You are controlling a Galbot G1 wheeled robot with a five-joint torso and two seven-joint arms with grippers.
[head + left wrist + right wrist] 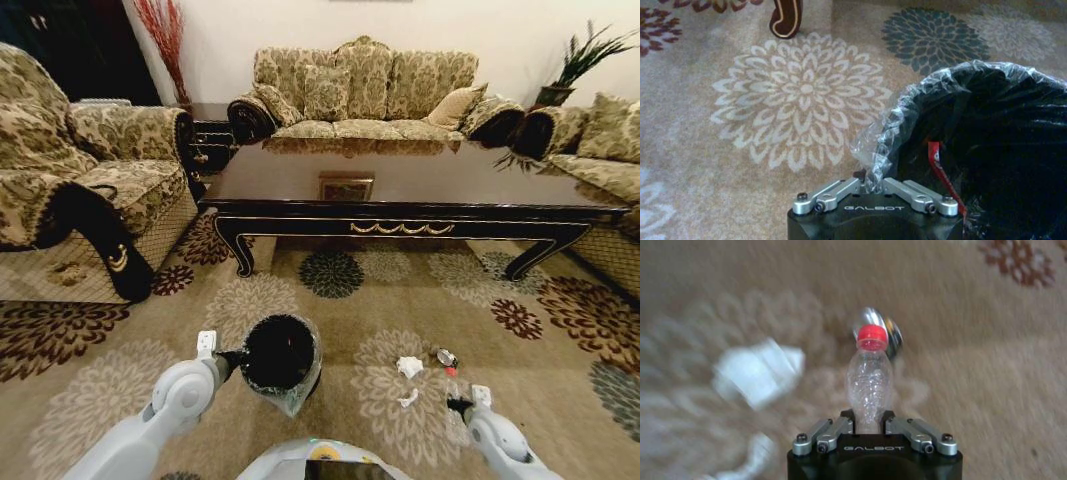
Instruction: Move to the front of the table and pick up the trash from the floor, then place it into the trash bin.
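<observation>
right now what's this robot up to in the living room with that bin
It is clearing trash off the patterned carpet in front of the dark coffee table. The left tool is shut on the plastic liner at the rim of the black trash bin. The right tool is shut on a small clear plastic bottle with a red cap, held above the carpet. Crumpled white paper bits and a small shiny wrapper lie on the carpet right of the bin.

L arm [207,345] at trash bin [281,354]; trash [409,367] nearby.
</observation>
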